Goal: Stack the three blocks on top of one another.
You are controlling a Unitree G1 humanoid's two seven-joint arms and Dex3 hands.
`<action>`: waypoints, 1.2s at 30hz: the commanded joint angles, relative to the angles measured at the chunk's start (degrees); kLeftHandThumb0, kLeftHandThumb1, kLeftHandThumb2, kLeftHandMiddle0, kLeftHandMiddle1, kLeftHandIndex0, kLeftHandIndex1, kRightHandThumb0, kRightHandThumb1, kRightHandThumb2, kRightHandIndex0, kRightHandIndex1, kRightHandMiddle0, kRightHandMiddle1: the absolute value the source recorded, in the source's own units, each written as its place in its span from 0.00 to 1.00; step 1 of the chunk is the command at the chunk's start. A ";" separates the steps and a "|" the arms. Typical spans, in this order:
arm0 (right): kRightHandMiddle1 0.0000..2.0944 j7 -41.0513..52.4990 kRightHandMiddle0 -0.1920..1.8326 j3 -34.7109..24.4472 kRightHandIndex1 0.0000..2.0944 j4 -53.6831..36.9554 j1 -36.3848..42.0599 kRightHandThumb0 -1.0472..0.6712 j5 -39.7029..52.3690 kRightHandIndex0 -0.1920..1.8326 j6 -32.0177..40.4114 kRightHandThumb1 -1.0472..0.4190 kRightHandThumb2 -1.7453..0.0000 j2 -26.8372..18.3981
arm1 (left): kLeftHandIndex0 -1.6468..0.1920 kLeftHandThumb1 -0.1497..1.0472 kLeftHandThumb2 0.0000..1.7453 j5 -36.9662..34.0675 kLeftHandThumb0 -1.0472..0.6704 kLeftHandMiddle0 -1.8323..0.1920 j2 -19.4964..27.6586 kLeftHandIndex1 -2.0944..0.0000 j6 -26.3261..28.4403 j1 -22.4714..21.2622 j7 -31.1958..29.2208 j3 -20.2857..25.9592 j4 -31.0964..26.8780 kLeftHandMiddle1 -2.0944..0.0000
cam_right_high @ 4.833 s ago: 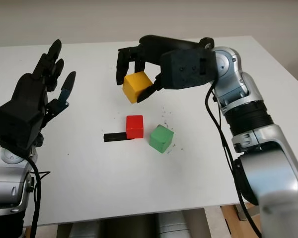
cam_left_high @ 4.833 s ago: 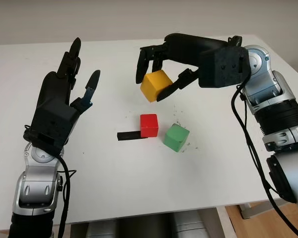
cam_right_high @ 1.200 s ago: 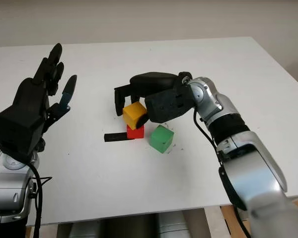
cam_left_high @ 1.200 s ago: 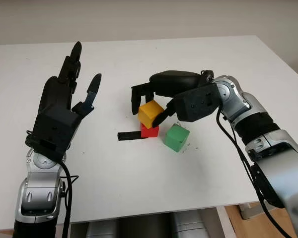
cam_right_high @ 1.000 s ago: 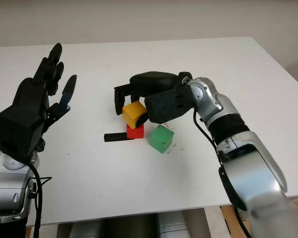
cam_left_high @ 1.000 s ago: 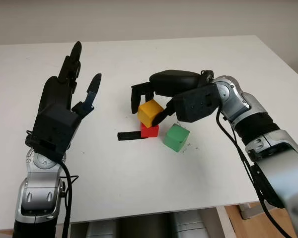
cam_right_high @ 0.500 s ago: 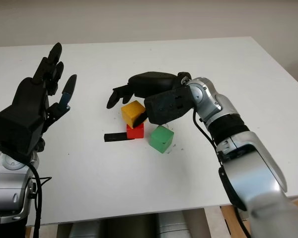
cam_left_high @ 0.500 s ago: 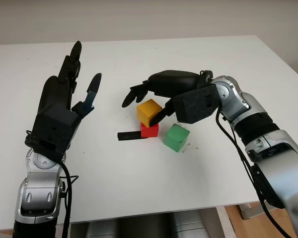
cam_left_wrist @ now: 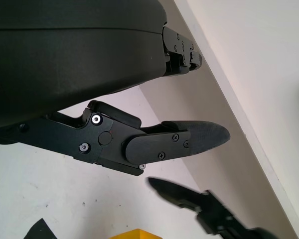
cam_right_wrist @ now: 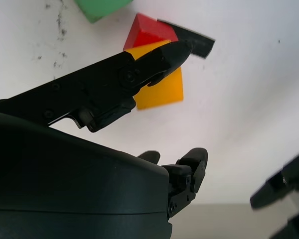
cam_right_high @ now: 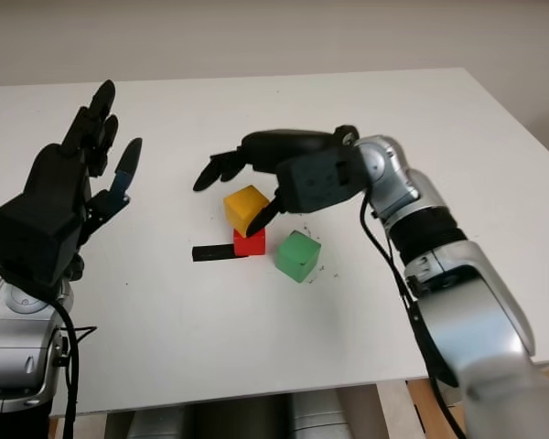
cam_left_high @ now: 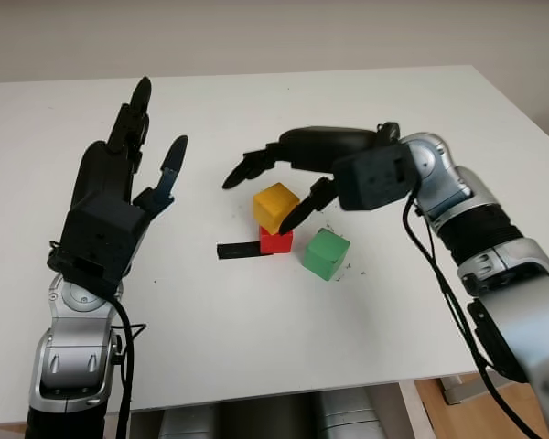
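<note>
The yellow block (cam_left_high: 275, 207) sits skewed on top of the red block (cam_left_high: 275, 241) near the middle of the white table (cam_left_high: 256, 329). The green block (cam_left_high: 326, 253) lies on the table just right of them. My right hand (cam_left_high: 263, 188) hovers open just above and behind the yellow block, holding nothing, its thumb (cam_right_wrist: 139, 74) close by the block's right side. In the right wrist view the yellow block (cam_right_wrist: 162, 89), red block (cam_right_wrist: 148, 31) and green block (cam_right_wrist: 97, 7) lie below that hand. My left hand (cam_left_high: 128, 174) is raised open over the table's left side.
A small flat black piece (cam_left_high: 237, 250) lies against the red block's left side. Dark specks are scattered on the table around the green block.
My right hand carried the yellow block down onto the red block, let go of it, and has now lifted slightly with fingers off. The left hand has not moved.
</note>
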 commanded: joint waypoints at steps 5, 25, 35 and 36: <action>0.15 2.19 0.14 -5.83 0.14 -5.85 -0.89 0.24 4.97 0.11 4.38 0.14 0.97 -5.50 | 0.84 1.00 0.30 0.06 0.24 0.84 0.49 0.97 -0.28 0.77 -0.02 0.57 -0.94 0.97; 0.11 3.90 0.22 -14.37 0.09 -23.64 12.55 0.27 10.10 0.19 7.12 0.13 0.97 -19.07 | 0.85 1.00 0.29 -0.92 0.25 0.85 1.16 0.97 -0.50 0.01 -0.74 0.83 -0.08 0.98; 0.09 6.22 0.25 -13.41 0.09 -24.69 14.43 0.29 9.27 0.25 6.08 0.13 0.97 -21.90 | 0.85 1.00 0.29 -1.44 0.25 0.85 1.26 0.97 0.00 -0.33 -0.87 0.90 -0.19 0.98; 0.09 6.97 0.25 -12.92 0.09 -24.96 14.54 0.29 8.98 0.25 6.12 0.13 0.97 -22.10 | 0.85 1.00 0.29 -1.64 0.25 0.85 1.30 0.97 -0.16 -0.33 -0.97 0.98 -0.14 0.98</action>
